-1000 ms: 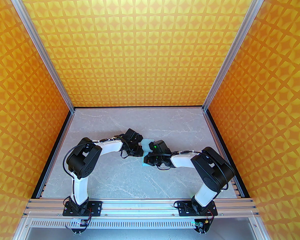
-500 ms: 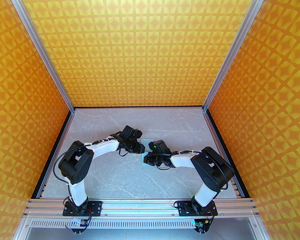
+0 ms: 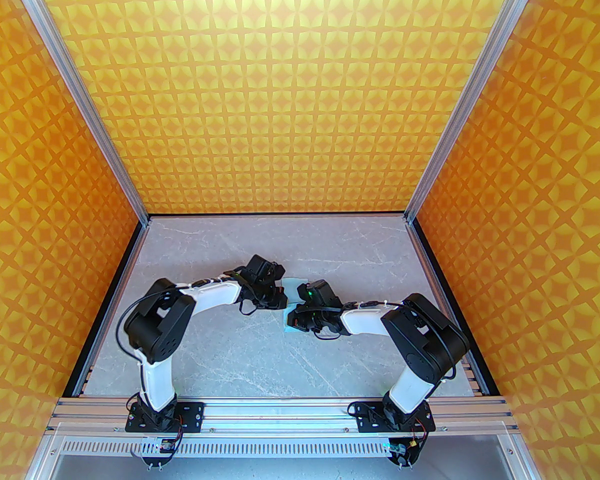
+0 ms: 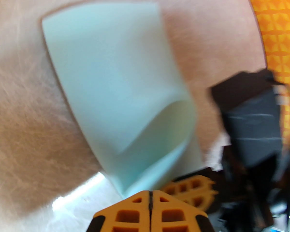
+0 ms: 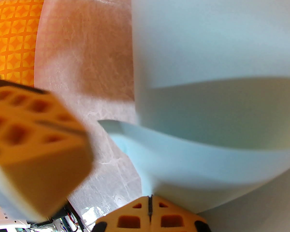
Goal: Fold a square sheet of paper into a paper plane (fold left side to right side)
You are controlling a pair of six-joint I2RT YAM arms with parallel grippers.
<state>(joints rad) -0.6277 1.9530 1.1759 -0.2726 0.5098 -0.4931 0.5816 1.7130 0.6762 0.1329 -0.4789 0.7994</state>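
The square sheet of paper (image 4: 106,64) is laid on the surface (image 3: 230,348), one corner clamped by the right claw (image 5: 149,197); the left claw (image 4: 149,193) is pressed together alongside.

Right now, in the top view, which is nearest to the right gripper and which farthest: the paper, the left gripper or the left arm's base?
1. The paper: held by the right gripper, in the middle.
2. The left gripper: just to its left.
3. The left arm's base: at the near edge, far left.
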